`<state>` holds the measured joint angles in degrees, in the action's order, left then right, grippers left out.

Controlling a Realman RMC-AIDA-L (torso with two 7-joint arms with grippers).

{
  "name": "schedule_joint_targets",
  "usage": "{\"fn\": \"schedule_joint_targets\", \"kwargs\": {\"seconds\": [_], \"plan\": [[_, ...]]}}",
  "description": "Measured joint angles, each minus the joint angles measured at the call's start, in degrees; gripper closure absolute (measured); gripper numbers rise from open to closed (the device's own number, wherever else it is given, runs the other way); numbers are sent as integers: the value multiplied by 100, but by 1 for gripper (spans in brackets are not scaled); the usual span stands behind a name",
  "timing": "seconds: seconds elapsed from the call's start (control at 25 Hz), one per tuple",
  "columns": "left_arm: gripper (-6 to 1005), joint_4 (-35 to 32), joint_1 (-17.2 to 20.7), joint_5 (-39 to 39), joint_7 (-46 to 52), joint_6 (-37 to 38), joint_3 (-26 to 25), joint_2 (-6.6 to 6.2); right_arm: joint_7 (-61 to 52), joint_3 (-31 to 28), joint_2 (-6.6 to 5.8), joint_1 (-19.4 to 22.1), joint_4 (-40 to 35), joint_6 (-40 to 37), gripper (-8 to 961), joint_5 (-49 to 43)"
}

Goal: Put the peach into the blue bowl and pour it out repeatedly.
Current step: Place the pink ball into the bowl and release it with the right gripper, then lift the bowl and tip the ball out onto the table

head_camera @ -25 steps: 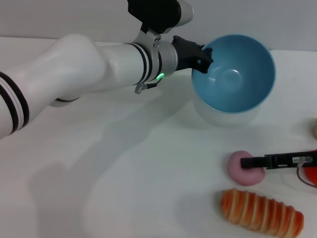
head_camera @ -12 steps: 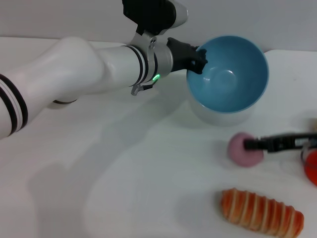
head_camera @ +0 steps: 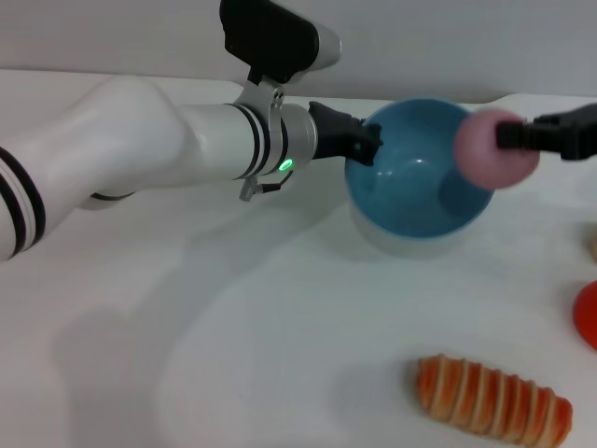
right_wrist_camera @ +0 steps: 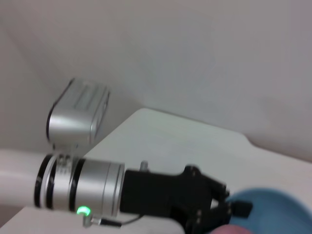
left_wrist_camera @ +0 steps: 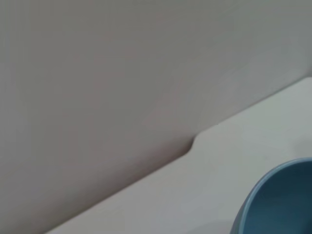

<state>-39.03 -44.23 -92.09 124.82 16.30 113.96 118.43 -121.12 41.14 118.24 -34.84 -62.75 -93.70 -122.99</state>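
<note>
In the head view, the pink peach point(head_camera: 480, 154) hangs in the air over the right rim of the blue bowl point(head_camera: 406, 191). My right gripper point(head_camera: 511, 137) reaches in from the right and is shut on the peach. The bowl sits at the back of the white table, tilted a little toward me, with nothing inside it. My left gripper point(head_camera: 367, 145) is shut on the bowl's left rim. The right wrist view shows the left gripper point(right_wrist_camera: 209, 209) on the bowl's rim point(right_wrist_camera: 273, 207), and the top of the peach point(right_wrist_camera: 234, 230). The left wrist view shows only an edge of the bowl point(left_wrist_camera: 278, 200).
A long orange-striped bread-like item point(head_camera: 490, 399) lies at the front right of the table. A red-orange round object point(head_camera: 588, 315) shows at the right edge. My left arm point(head_camera: 140, 140) spans the table's back left. A grey wall runs behind the table.
My right gripper has lifted the peach off the table and carried it up to the bowl's right rim. The left gripper has shifted the bowl slightly left and tipped it flatter.
</note>
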Motion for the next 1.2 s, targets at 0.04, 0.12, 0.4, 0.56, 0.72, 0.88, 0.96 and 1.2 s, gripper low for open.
{"fn": "schedule_joint_targets", "kwargs": {"seconds": [0.04,0.12,0.4,0.56,0.72,0.88,0.96,1.2], "plan": [[999,28,-22,-1,8,29,7,6,-19,-3,-7,-35,18,63,896,-1],[999,34,-55,-2,13,140,17,12,-24,47,-15,-107,180,246,903,-40],[1000,-3,-79,37,16,295,49,31,285,392,19,-174,842,1006,903,-107],[1000,-14,-81,40,21,314,89,32,522,414,28,-99,936,1150,818,42],[999,-16,-40,45,24,316,98,30,723,415,30,16,949,1279,705,147],[999,-15,-27,53,25,321,101,30,1037,368,29,113,960,1343,575,225],[999,-6,-23,52,35,321,100,30,1131,363,23,182,962,1367,510,339],[1000,-15,-26,23,47,245,118,30,2250,-195,45,796,607,1523,487,1192]]}}
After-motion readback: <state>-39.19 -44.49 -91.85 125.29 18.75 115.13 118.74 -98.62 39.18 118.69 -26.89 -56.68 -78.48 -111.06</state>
